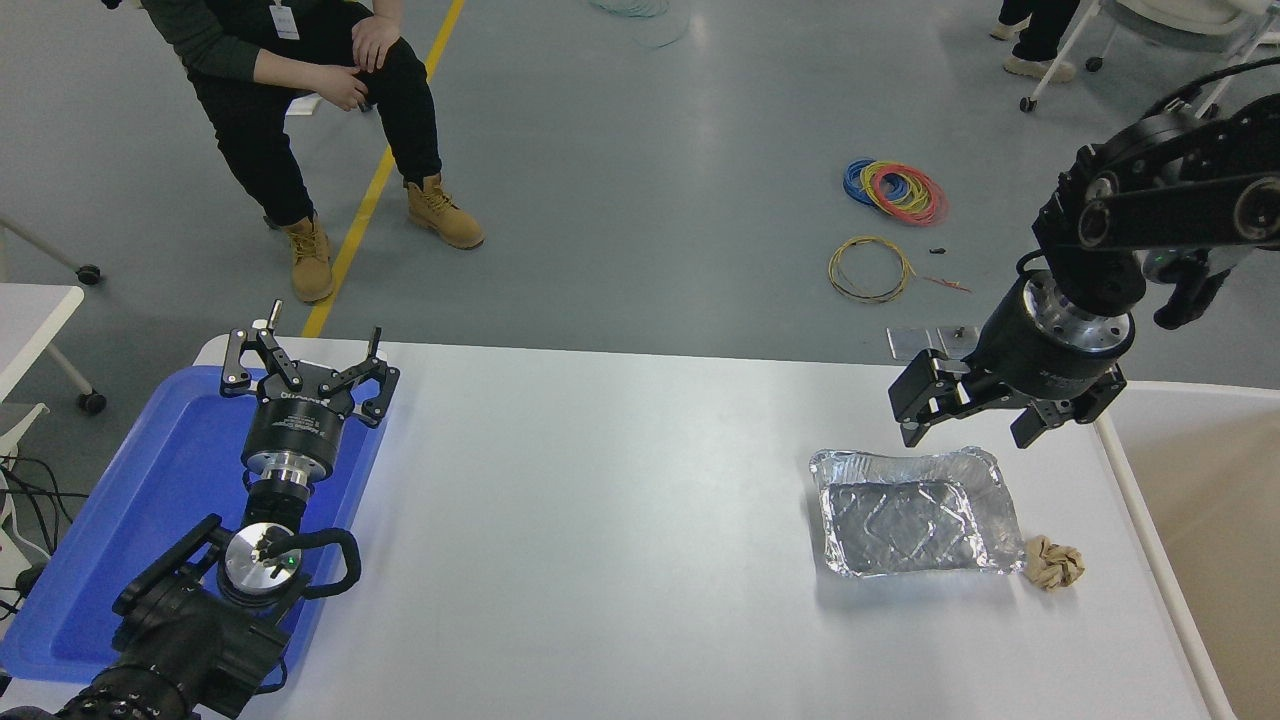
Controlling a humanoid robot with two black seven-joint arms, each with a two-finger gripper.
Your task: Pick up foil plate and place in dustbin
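Far left, a blue tray point(120, 560) sits on the table point(600, 520), and the left gripper point(310, 365) is parked over it with its jaws spread wide and nothing between them. It looks out of the way on purpose, so the other arm gets the whole right half. There's white lettering on the black collar behind the jaws, but it's too small to read.

Up top, a person point(300, 90) sits on the far side, well back from the table, hands resting on a knee. A white tag hangs on the chest. Further right on the floor there are loops of coloured wire point(895, 190), nothing to do with the job.

The foil plate point(915, 512) lies flat on the table toward the right, open side up, untouched. A small paper ball point(1055, 562) sits at its near right corner, touching or nearly so; hard to call.

The right gripper point(985, 420) hangs just past the plate's far rim, pointing down, jaws spread and empty. That looks like a lineup for pinching the far rim, which makes sense since the crinkled edge is the only part thin enough to grab. Its collar also has print, unreadable.

The dustbin point(1130, 480) is at the right edge, right against the table, so the carry should be short. Nothing's in it from this angle.
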